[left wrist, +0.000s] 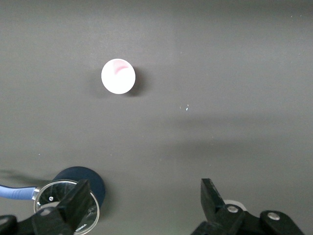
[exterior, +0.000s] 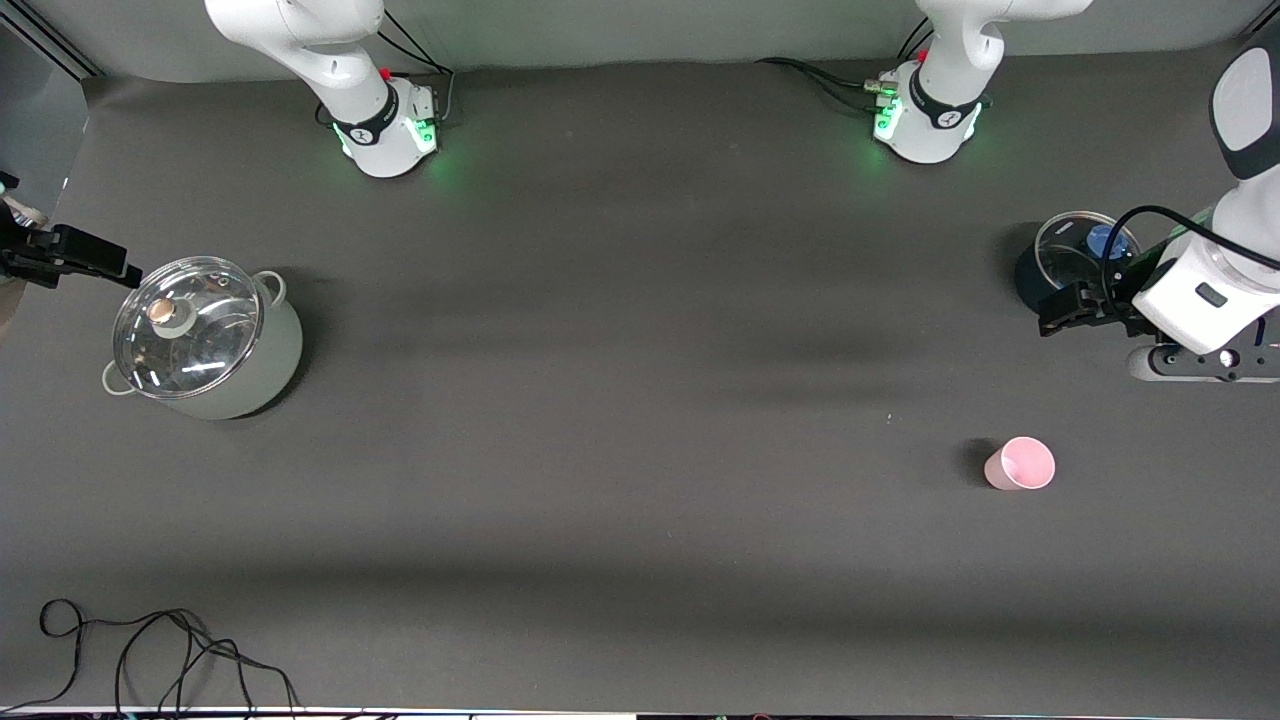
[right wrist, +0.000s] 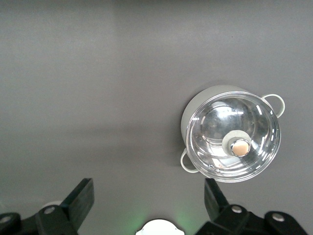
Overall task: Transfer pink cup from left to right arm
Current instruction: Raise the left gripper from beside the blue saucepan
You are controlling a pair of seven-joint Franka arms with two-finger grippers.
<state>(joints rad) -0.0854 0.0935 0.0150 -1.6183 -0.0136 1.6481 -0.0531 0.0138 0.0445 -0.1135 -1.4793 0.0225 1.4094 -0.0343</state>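
While nothing is held:
cup: pink cup [exterior: 1020,464] upright on counter [exterior: 640,400], apart from the left gripper [exterior: 1060,310], which is the closer one
left gripper: spread, empty
right gripper [exterior: 110,265]: spread, waiting by lidded pot [exterior: 200,340]

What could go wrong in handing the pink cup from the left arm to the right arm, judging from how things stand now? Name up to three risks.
1. The pink cup is small, light and upright; the open left gripper could tip or push it when closing.
2. The dark blue pot sits right beside the left gripper; the arm might knock it on its way.
3. The open right gripper waits by the lidded grey pot at its end of the table, so reaching in risks bumping the lid.
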